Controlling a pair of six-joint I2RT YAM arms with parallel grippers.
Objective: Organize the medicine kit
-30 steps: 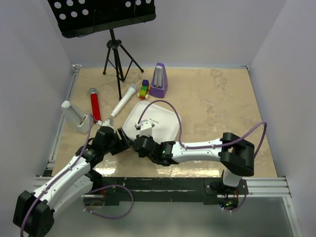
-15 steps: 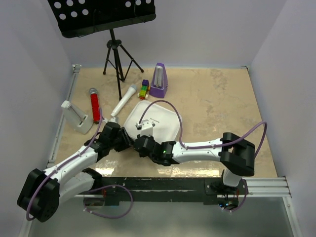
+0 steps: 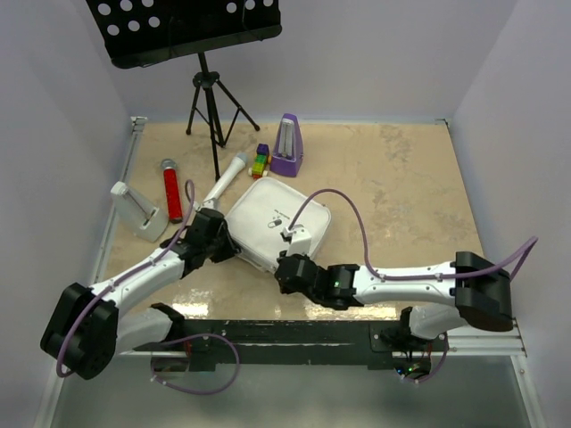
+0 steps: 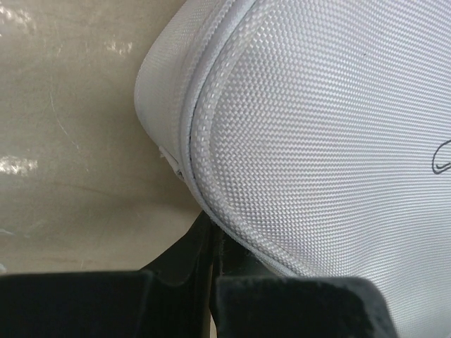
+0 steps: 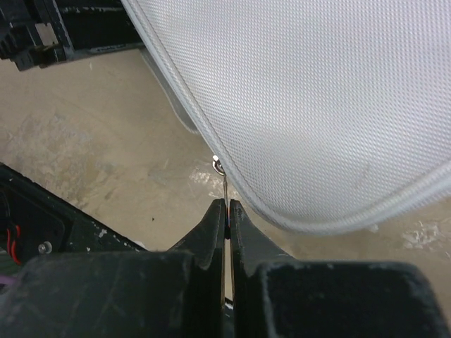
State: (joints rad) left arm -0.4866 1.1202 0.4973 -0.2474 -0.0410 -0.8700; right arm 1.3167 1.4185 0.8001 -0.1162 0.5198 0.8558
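Observation:
The medicine kit is a white fabric case lying closed and flat mid-table, with a small dark logo on its lid. My left gripper is shut at its left corner. In the left wrist view the black fingertips meet right under the kit's piped seam, and nothing shows between them. My right gripper sits at the kit's near edge. In the right wrist view it is shut on the thin metal zipper pull, which hangs from the kit's rim.
A purple metronome and coloured blocks stand behind the kit. A white microphone, a red microphone and a white holder lie to the left. A music stand's tripod is at the back left.
The kit's lid has stayed down and the case still lies flat. The left gripper has shut and moved to its left corner. The right gripper has shifted right along the near edge.

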